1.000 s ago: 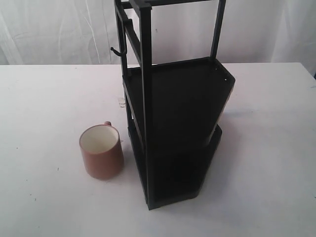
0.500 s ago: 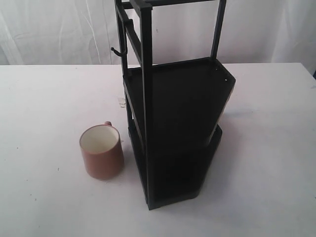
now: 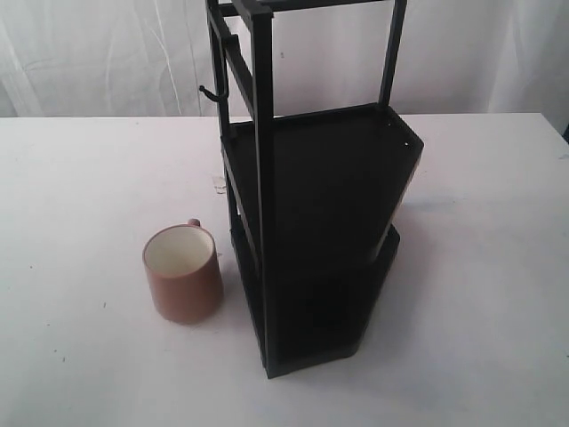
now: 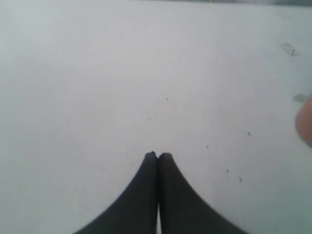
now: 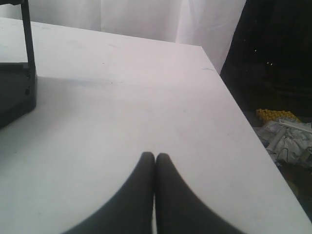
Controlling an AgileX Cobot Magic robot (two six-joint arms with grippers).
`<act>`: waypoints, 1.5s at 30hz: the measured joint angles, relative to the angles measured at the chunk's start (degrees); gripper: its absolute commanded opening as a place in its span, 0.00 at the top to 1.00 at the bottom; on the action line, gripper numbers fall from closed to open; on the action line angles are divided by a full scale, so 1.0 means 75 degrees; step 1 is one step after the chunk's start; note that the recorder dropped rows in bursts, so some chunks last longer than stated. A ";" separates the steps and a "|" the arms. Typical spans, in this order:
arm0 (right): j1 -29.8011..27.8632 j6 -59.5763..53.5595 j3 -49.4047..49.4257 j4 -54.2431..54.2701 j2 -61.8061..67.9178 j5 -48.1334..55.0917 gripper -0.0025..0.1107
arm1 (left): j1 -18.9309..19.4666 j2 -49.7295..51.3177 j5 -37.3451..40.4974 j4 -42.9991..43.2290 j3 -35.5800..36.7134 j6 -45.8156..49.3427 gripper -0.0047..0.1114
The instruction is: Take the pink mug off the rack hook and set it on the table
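The pink mug (image 3: 183, 273) stands upright on the white table (image 3: 80, 178), just left of the tall black rack (image 3: 316, 222), its cream inside showing and its handle turned to the far side. The small black rack hook (image 3: 208, 92) sticks out bare from the rack's upper left post. Neither arm shows in the exterior view. My left gripper (image 4: 158, 155) is shut with nothing in it over bare tabletop; a blurred edge of the pink mug (image 4: 305, 119) shows at the frame's border. My right gripper (image 5: 155, 155) is shut and holds nothing, over the table away from the rack (image 5: 14, 87).
A white curtain (image 3: 107, 53) hangs behind the table. The table's edge (image 5: 253, 131) runs close beside my right gripper, with dark floor and clutter (image 5: 282, 131) beyond it. A small scuff (image 3: 219, 184) marks the tabletop near the rack's foot.
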 measured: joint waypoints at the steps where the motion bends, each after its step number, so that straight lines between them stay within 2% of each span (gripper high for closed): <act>1: 0.0000 0.0000 0.0000 0.0000 0.0000 0.0000 0.98 | 0.0000 -0.0011 -0.0102 -0.0182 0.0294 0.0201 0.96; 2: 0.0000 0.0000 0.0000 0.0000 0.0000 0.0000 0.98 | 0.0000 -0.0019 -0.0195 -0.0654 0.0740 0.0384 0.96; 5: 0.0000 0.0000 0.0000 0.0000 0.0000 0.0000 0.98 | 0.0000 -0.0019 -0.0401 -0.1207 0.1114 0.0547 0.96; 13: 0.0000 0.0000 0.0000 0.0000 0.0000 0.0000 0.98 | 0.0000 -0.0029 -0.0722 -0.1239 0.1182 0.0715 0.96; 45: 0.0000 0.0000 0.0000 0.0000 0.0000 0.0000 0.98 | 0.0000 -0.0029 -0.0756 -0.1224 0.1199 0.0746 0.96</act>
